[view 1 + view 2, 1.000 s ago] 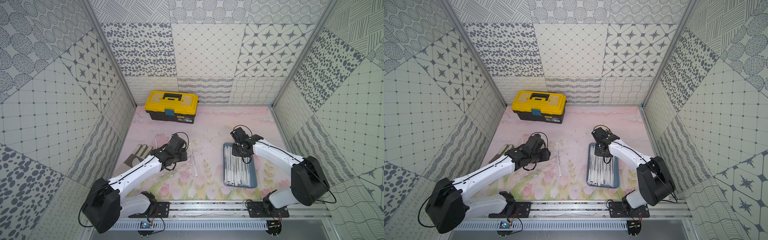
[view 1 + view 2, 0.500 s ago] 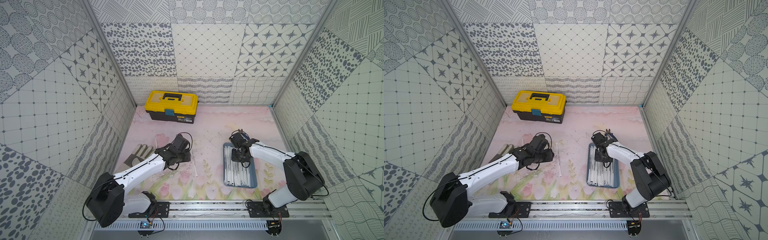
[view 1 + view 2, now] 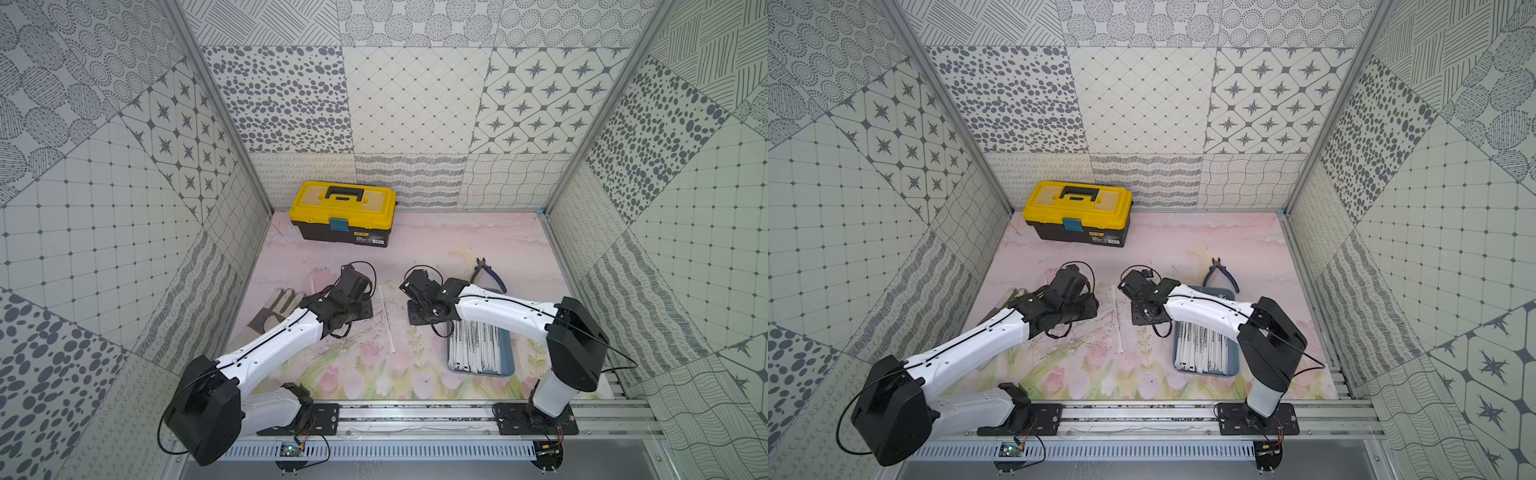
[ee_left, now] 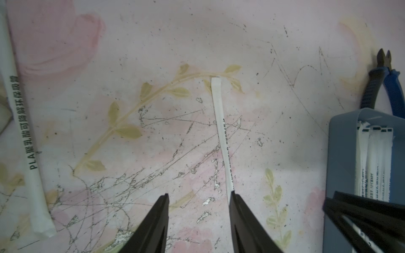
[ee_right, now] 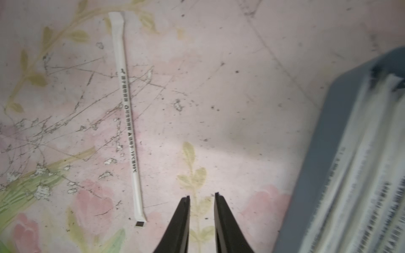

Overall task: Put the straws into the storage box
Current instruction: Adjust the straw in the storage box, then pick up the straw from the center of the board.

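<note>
Nearest, at the lower right of both top views, the storage box (image 3: 508, 353) is seen lying flat, packed lengthwise with the straws (image 3: 478, 349). Just beyond and to its left, at frame centre, one loose straw (image 3: 388, 328) is found flat on the surface (image 3: 436, 241), apart from the box.

In the right wrist view the right end effector (image 5: 202, 195) is shown narrowly parted and empty, between that straw and the box. In the left wrist view the left end effector (image 4: 199, 194) is spread wide with nothing pinched. The straw's end meets one finger (image 4: 238, 210); contact cannot be told. A thicker wrapped straw (image 4: 24, 135) is seen at that frame's left edge.

The step in hand is judged to be collection of the loose straw. A low, straddling pinch by one arm only is called for, then a lengthwise carry to the box.

Farther back, the pliers (image 3: 491, 277) and toolbox (image 3: 345, 208) are left alone.
</note>
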### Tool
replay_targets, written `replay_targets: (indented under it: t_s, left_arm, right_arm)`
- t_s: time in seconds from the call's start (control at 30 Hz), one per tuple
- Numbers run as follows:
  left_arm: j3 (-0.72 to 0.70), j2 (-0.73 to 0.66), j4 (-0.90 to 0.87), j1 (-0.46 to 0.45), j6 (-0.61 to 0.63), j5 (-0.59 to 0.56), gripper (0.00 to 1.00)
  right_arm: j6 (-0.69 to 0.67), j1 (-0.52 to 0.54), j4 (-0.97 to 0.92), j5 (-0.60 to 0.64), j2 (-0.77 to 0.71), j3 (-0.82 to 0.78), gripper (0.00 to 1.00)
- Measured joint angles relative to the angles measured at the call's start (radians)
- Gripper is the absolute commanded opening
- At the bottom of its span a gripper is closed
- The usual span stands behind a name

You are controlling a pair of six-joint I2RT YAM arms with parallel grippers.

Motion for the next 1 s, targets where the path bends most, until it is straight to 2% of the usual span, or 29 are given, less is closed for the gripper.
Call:
replay_targets:
  t_s: [0.23, 0.37, 0.53, 0.7, 0.83, 0.9, 1.0]
  left_arm:
    - [-0.011, -0.047, -0.039, 0.045, -0.004, -0.039, 0.49]
    - [-0.018, -0.061, -0.056, 0.055, -0.008, -0.049, 0.49]
    - [-0.019, -0.071, -0.062, 0.062, -0.008, -0.055, 0.49]
    - [-0.019, -0.073, -0.066, 0.067, -0.008, -0.055, 0.49]
    - [-0.018, -0.078, -0.073, 0.075, -0.008, -0.055, 0.49]
    - [-0.013, -0.080, -0.084, 0.081, -0.007, -0.056, 0.49]
    - [0.008, -0.085, -0.100, 0.087, 0.000, -0.057, 0.49]
  right_arm:
    - [-0.008, 0.047, 0.018, -0.033, 0.222, 0.210, 0.28]
    - [-0.025, 0.047, 0.019, -0.051, 0.296, 0.272, 0.28]
    - [-0.029, 0.045, 0.019, -0.072, 0.358, 0.297, 0.22]
    - [-0.030, 0.045, 0.017, -0.076, 0.363, 0.301, 0.10]
    - [-0.031, 0.045, 0.023, -0.064, 0.351, 0.289, 0.08]
    - [-0.034, 0.042, 0.035, -0.062, 0.307, 0.247, 0.08]
    - [-0.044, 0.031, 0.038, -0.062, 0.155, 0.133, 0.07]
